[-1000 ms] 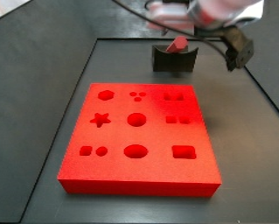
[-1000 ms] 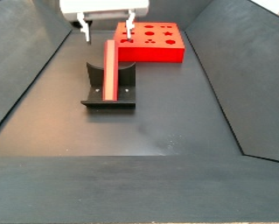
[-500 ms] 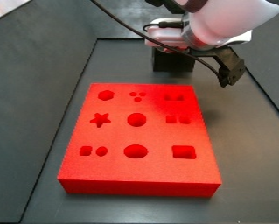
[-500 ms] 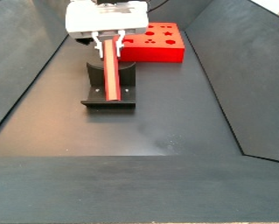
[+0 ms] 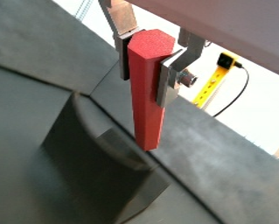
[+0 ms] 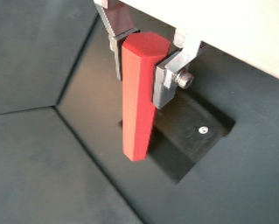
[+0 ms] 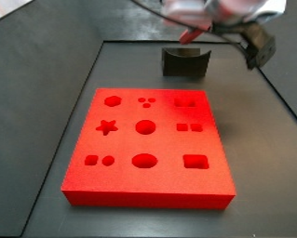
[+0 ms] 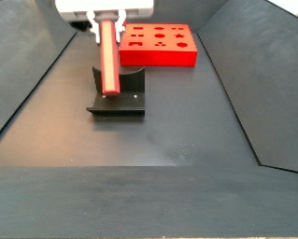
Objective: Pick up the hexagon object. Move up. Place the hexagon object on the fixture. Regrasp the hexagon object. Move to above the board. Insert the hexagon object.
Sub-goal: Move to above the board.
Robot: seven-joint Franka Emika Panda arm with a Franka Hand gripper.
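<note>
My gripper (image 5: 148,74) is shut on the hexagon object (image 5: 145,96), a slim red bar that hangs lengthwise from the fingers (image 5: 165,83). Both wrist views show the silver plates pressed on two flats near its upper end (image 6: 136,105). The dark fixture (image 6: 191,140) lies below the bar's free end, apart from it. In a side view the hexagon object (image 8: 108,65) hangs over the fixture (image 8: 118,103) with the gripper (image 8: 108,23) at its top. The red board (image 7: 144,181) lies flat in front of the fixture (image 7: 184,63); in that view only the bar's tip (image 7: 188,36) shows.
Sloped dark walls (image 8: 39,75) enclose the floor on both sides. In a side view the board (image 8: 163,58) sits behind the fixture. A yellow perforated bar and cable (image 5: 223,74) lie outside the rig.
The gripper came down open around the bar resting on the fixture, shut on it, and has now lifted it up off the fixture.
</note>
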